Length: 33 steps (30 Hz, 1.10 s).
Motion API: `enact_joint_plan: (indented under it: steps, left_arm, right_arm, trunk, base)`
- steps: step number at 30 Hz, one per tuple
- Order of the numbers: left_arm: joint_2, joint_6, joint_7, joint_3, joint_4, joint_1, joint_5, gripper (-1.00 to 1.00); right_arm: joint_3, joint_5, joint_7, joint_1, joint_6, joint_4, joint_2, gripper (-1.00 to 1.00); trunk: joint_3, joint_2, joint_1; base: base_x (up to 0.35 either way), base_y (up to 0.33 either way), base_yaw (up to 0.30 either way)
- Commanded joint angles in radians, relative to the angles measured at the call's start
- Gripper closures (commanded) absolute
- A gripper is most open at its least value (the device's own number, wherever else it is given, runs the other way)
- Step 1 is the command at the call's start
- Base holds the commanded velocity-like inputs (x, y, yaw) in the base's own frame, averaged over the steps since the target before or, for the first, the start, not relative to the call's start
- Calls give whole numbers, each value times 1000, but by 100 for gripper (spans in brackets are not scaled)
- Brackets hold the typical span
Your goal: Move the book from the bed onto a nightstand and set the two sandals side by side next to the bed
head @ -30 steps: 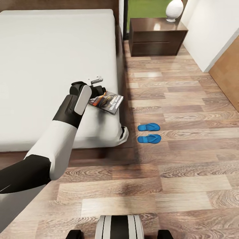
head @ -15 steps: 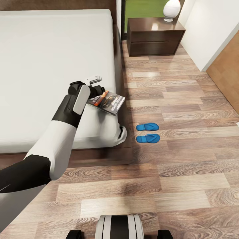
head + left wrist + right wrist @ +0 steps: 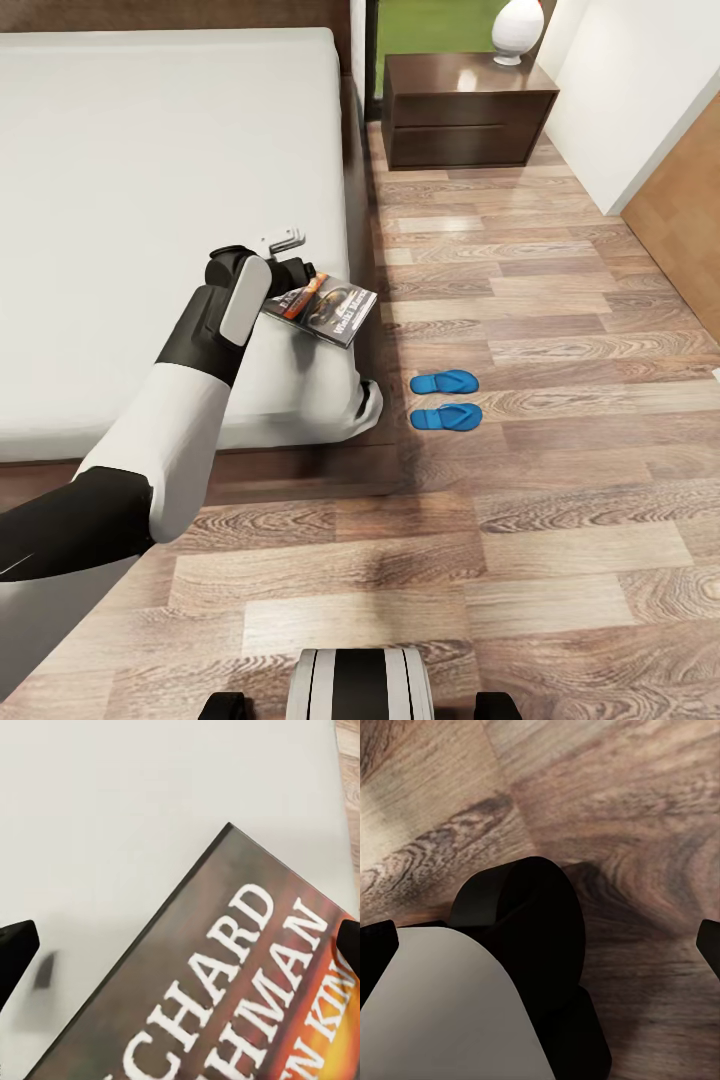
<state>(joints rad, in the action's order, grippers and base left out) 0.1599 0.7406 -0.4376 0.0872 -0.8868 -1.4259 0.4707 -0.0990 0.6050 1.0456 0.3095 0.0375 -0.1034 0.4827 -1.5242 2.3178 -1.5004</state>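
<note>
The large double bed (image 3: 150, 200), with its plain pale grey-white mattress and dark brown wooden frame, takes up the left of the head view, and the robot's black-and-white left arm reaches over its near right corner. The left gripper (image 3: 290, 268) sits at the far-left edge of the small thin paperback book (image 3: 325, 307), dark-covered with an orange band and white lettering, which lies flat on the mattress close to the bed's right edge. Compared with half a second ago, the gripper's pale upper finger has stayed in place and the book appears unmoved; the whole picture holds steady, so the camera has not shifted. In the left wrist view the book (image 3: 247, 990) lies between the two dark fingertips (image 3: 15, 949), which stand wide apart at the picture's edges, so the jaws are spread and not yet pinching the cover. Further right, on the light-brown wood-plank floor (image 3: 560, 560), the two small bright-blue flip-flop sandals (image 3: 446, 399) lie side by side just beside the bed, unchanged. Beyond them stands the low dark reddish-brown wooden nightstand (image 3: 470, 120), a white vase (image 3: 517, 28) on its glossy top. In the right wrist view the right gripper's dark fingertips (image 3: 376, 952) sit at opposite edges, jaws spread, over the floor.
</note>
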Motion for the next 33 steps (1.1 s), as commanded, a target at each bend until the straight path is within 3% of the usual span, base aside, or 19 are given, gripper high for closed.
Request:
enact_joint_plan:
  steps: [1, 5, 33]
  left_arm:
    - [0, 2, -11, 2, -1, -1, 13, -100]
    - [0, 2, -11, 2, 0, 0, 13, -100]
    - [0, 2, -12, 2, -1, 1, 13, -100]
  right_arm:
    - [-8, 7, 2, 0, 4, 1, 0, -100]
    - [-8, 7, 2, 1, 4, 1, 0, -100]
    - [-7, 7, 1, 0, 5, 2, 2, -100]
  trunk:
    - [-1, 0, 0]
    - [-1, 0, 0]
    - [87, -196, 107]
  base:
    - [0, 0, 0]
    - [0, 0, 0]
    - [0, 0, 0]
